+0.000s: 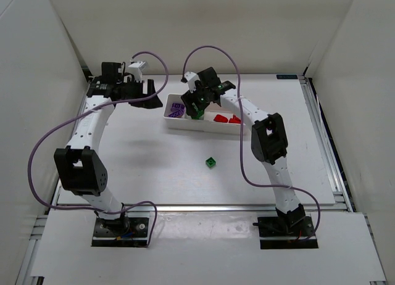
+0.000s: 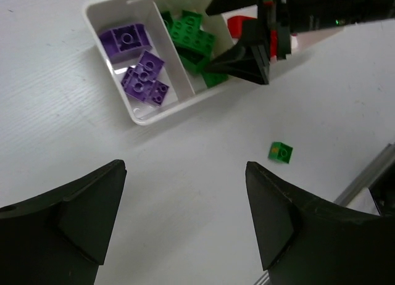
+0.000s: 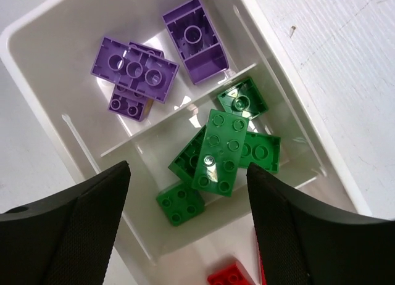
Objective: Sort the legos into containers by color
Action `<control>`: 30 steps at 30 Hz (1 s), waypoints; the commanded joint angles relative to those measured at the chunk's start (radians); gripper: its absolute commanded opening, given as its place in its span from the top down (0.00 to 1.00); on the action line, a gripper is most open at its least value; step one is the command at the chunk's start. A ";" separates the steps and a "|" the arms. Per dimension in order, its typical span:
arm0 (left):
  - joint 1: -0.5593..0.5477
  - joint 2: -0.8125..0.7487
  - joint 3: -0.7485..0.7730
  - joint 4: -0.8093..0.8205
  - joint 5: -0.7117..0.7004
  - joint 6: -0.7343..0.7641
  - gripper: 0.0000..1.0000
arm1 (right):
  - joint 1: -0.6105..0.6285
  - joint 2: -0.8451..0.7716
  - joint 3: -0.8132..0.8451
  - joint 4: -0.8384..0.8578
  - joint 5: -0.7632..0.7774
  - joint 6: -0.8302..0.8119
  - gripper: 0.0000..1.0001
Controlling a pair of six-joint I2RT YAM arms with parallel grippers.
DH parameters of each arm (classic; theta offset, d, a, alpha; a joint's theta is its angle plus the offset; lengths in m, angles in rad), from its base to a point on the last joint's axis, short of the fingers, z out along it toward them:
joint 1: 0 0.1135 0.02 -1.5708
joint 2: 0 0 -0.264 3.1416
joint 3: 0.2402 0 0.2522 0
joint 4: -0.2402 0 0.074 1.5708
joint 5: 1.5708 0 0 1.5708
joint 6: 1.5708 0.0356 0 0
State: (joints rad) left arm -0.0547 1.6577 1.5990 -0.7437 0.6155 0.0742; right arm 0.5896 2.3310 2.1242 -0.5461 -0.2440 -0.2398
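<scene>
On table (image 1: 142, 168), stray green lego (image 1: 211, 162): overhead and left-wrist views only; left fingers (image 2: 80, 217), right fingers (image 3: 68, 229) spread.

The left arm (image 1: 92, 121) and right arm (image 1: 279, 174) share white link shells and black joint housings. A purple cable (image 1: 213, 47) loops from each, and each stands on a black base plate (image 1: 142, 231). The left gripper (image 2: 185, 166) has matte black, wedge-shaped fingers (image 2: 74, 217).

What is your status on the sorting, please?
Left gripper fingers open, empty. Right gripper fingers open over green compartment. One green brick loose on table, nothing blocking.
</scene>
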 commanded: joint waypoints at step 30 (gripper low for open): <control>-0.675 0.109 -0.358 0.346 -0.194 0.297 0.17 | -0.539 -0.777 -0.471 -0.196 0.190 0.264 0.21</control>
State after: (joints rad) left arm -0.7040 1.7603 1.2350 -0.4797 0.4828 0.4255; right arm 0.0566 1.6115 1.6745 -0.7158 -0.0566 0.0116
